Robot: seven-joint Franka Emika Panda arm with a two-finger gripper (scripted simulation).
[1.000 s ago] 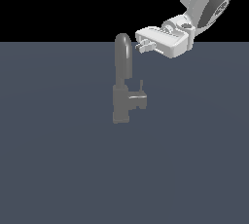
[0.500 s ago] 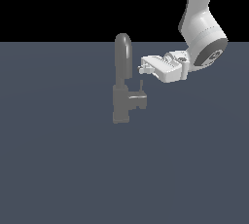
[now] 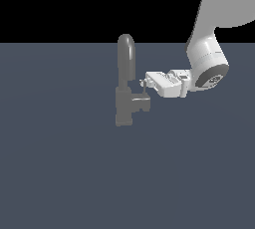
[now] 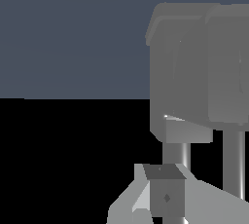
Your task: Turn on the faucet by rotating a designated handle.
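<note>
Step in hand: approach to contact. Faucet (image 3: 125,86) stands mid-scene on the grey floor; its handle (image 3: 141,102) juts from the base toward 3 o'clock, thin lever upright. Gripper (image 3: 145,84) arrives from 3 o'clock, tips at the lever top, apparently touching. Whether the fingers are apart or together I cannot tell. Next move, by judgement: push the lever sideways around the stub's axis, keeping contact.

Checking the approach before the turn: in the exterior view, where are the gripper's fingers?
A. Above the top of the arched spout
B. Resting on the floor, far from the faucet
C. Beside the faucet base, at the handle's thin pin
C: the gripper reaches in sideways to the handle of the faucet, well below the spout's top.
</note>
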